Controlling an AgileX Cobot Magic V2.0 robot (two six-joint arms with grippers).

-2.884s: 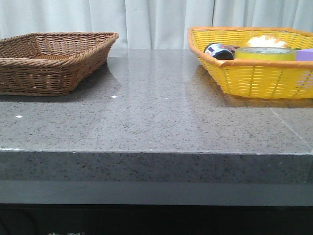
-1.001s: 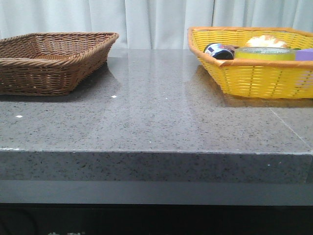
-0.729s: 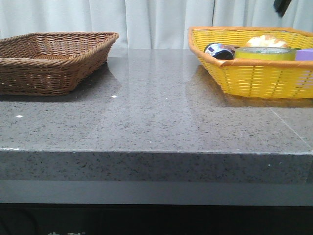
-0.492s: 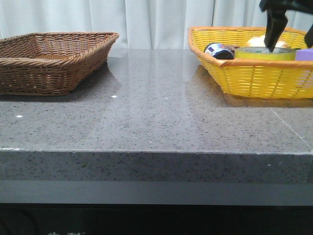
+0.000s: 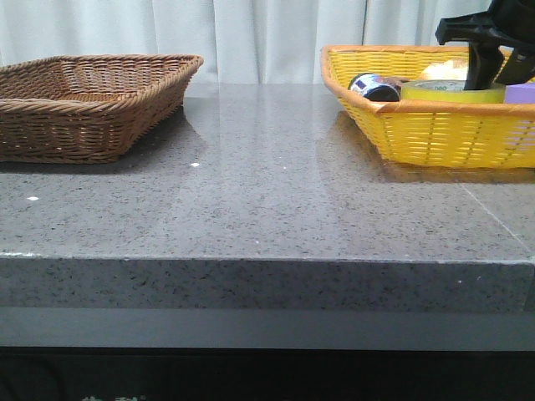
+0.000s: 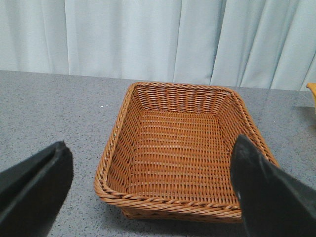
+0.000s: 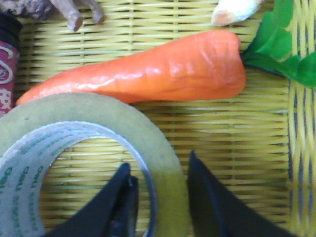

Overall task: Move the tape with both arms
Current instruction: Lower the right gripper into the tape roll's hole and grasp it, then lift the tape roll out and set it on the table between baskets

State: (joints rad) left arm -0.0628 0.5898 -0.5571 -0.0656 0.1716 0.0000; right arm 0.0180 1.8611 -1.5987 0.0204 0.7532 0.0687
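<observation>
Right hand point(image 7: 158, 197), absent from the front view earlier, is now reaching down into the yellow basket point(image 5: 435, 134), its fingers spread and straddling the wall of the tape point(image 7: 84, 153), one inside the core, not yet pinching. Left hand point(image 6: 148, 192) is waiting spread facing the brown basket point(image 6: 182, 148), so the pickup looks imminent.
</observation>
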